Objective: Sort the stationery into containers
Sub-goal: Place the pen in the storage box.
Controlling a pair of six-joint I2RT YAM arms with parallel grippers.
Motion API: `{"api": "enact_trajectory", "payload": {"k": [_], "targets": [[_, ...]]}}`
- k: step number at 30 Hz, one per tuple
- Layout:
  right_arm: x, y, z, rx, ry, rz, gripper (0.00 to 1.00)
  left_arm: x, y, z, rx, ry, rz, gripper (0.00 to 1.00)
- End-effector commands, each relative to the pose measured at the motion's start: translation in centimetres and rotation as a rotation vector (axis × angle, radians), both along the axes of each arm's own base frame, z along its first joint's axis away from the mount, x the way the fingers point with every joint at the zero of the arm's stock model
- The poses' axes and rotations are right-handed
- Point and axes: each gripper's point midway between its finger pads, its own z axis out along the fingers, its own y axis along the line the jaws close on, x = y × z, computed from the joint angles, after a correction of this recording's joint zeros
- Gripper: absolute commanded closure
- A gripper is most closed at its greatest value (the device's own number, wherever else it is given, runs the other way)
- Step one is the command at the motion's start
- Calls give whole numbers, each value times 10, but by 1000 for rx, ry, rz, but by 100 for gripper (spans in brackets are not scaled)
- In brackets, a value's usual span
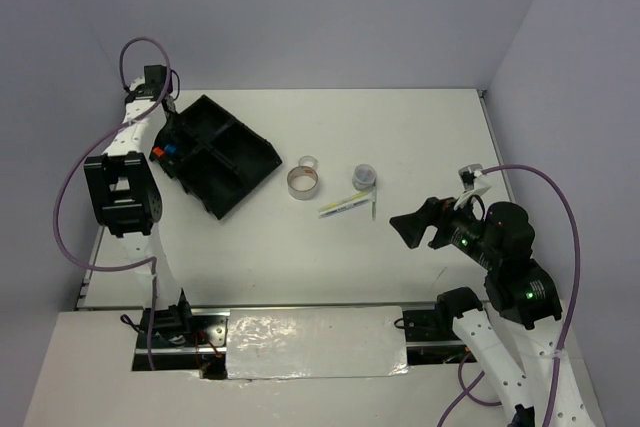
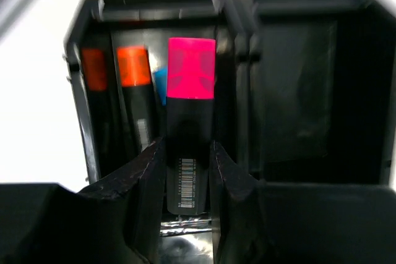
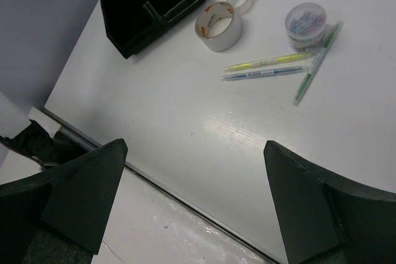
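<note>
Evidently grouping like with like, the left gripper (image 2: 189,153) apparently pinches the pink-capped highlighter (image 2: 190,91) inside the tray (image 2: 240,35) compartment holding the orange-capped highlighter (image 2: 134,66) and blue-capped highlighter (image 2: 161,86), while the right gripper (image 3: 195,146) hangs wide open, empty, short of the pens (image 3: 272,61).

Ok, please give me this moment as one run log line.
left hand: holds pink highlighter in tray compartment beside orange highlighter | right hand: open | tape rolls, pens: on table
</note>
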Motion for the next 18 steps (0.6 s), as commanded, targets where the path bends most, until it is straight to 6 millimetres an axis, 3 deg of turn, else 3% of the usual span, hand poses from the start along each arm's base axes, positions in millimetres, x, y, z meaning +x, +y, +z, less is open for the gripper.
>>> {"api": "enact_trajectory", "payload": {"k": [1,6,13,18], "targets": [[0,5,13,7,-63,40,0,-9,7,5,-26,28,2,69],[-2,7,13,11,-60,52,0,-9,24,0,-30,17,31,64],[-2,8,12,14,-57,53,0,-9,15,-13,-86,25,7,24],[-3,7,10,11,-55,52,0,-10,6,-3,-105,-3,-21,14]]}}
